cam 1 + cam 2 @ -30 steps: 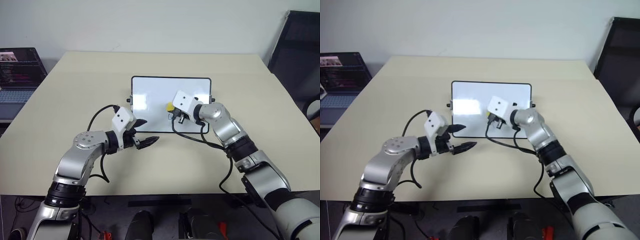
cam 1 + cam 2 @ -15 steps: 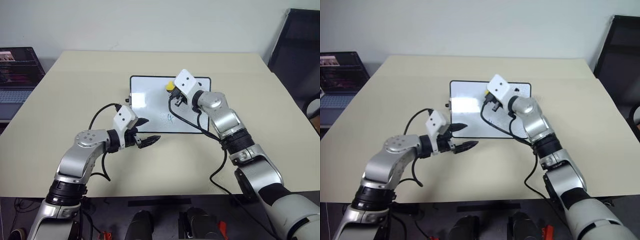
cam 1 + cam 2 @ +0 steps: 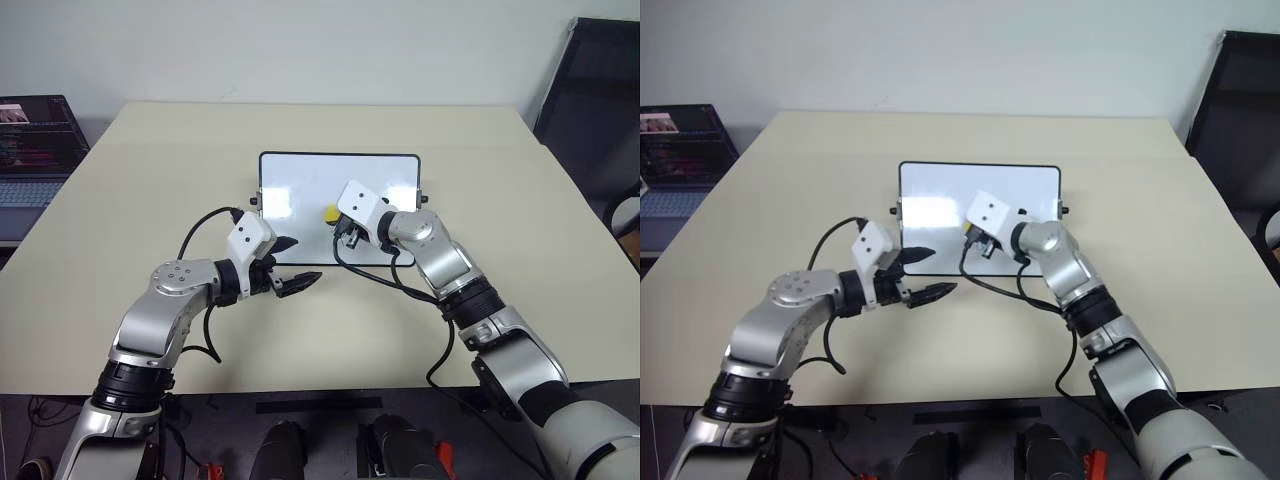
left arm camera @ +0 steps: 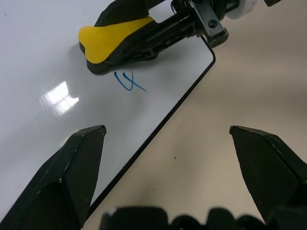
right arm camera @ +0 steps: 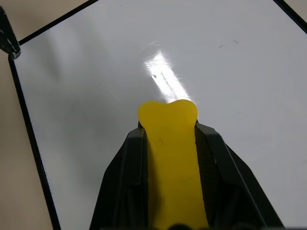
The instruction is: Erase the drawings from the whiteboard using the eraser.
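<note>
Whiteboard (image 3: 300, 180): glossy, black-framed, on matte beige table (image 3: 130, 200). Right gripper (image 5: 170, 143) clamps yellow oblong eraser (image 4: 115, 40); blue scribble (image 4: 129, 81) at eraser's 6 o'clock. Left gripper (image 4: 168, 143) fingers apart.

I see the counter (image 3: 480, 170) bare on every side of the whiteboard (image 3: 300, 175), so either arm has open passage round it. Over the board itself, my right end effector (image 3: 338, 222) sits clamped on the eraser (image 3: 330, 214), its arm and looping cable crossing the near right corner. My left end effector (image 3: 290, 268), fingers spread, hangs off the near left corner, blocking that approach. A laptop (image 3: 35, 150) stands well off beyond the left edge.
</note>
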Available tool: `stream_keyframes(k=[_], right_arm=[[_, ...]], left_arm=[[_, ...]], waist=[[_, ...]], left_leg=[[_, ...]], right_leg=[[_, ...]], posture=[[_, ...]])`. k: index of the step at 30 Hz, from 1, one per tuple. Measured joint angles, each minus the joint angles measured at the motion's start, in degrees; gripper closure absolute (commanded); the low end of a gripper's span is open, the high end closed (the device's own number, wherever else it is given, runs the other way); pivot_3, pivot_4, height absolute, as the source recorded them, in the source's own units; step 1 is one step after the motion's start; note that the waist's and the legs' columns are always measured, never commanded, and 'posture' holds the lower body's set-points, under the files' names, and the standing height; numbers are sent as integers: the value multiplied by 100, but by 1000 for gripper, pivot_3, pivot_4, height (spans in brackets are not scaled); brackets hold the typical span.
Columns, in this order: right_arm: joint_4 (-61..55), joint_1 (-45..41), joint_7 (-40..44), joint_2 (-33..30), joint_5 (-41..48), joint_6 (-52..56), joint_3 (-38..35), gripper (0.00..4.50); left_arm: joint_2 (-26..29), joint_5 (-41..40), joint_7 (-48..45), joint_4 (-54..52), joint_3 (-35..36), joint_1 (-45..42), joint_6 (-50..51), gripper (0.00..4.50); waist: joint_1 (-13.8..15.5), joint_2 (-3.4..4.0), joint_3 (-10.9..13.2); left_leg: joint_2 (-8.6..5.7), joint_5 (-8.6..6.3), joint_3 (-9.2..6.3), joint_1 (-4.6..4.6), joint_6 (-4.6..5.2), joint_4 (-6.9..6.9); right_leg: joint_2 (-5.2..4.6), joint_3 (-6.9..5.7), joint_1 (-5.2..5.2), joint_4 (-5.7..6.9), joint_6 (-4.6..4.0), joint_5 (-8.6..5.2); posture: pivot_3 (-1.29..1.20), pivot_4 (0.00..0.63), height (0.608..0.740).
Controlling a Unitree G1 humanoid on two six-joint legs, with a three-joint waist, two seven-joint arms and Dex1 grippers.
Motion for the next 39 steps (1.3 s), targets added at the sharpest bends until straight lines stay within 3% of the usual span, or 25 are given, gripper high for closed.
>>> stream_keyframes(k=[7, 14, 19, 27, 33, 39], right_arm=[[-1585, 210, 9, 15, 965, 1049, -1030, 3503], [-3811, 1439, 152, -175, 2268, 2912, -1772, 3503], [-5105, 2701, 124, -603, 2863, 3610, -2134, 3503], [-5598, 4034, 203, -1221, 3129, 3312, -2169, 3503], [-5580, 4156, 324, -1442, 3123, 2745, -1713, 3503], [-5337, 3646, 204, -1344, 3014, 2371, -1400, 3503]], left_arm=[[0, -8, 18, 43, 15, 4, -10, 0], [-19, -82, 138, 153, 390, 204, -92, 0], [-23, -282, 117, 148, 696, 501, -161, 0], [145, -375, -98, 144, 857, 676, -277, 0], [227, -383, -143, 30, 863, 676, -277, 0], [231, -432, -50, -102, 932, 739, -241, 0]], waist=[[12, 1, 1], [18, 1, 1], [23, 0, 1], [5, 0, 1], [5, 0, 1], [-3, -1, 1]], left_leg=[[1, -1, -9, -7, 0, -6], [1, -1, -10, -8, 0, -5], [2, -1, -6, -11, 0, -7], [7, 0, 5, -4, 1, -2], [7, 0, 5, -7, 1, -4], [7, 0, 5, -6, 1, -4]], right_leg=[[-3, -5, -2, -6, 0, 0], [-5, -2, -3, -8, 5, -4], [-5, -3, -1, -17, 18, -13], [0, 2, 4, -27, 28, -18], [3, 2, 3, -34, 29, -19], [3, 5, 4, -36, 30, -18]], posture=[[0, 150, 740], [0, 150, 740], [0, 150, 740], [0, 150, 740], [0, 150, 740], [0, 150, 740]])
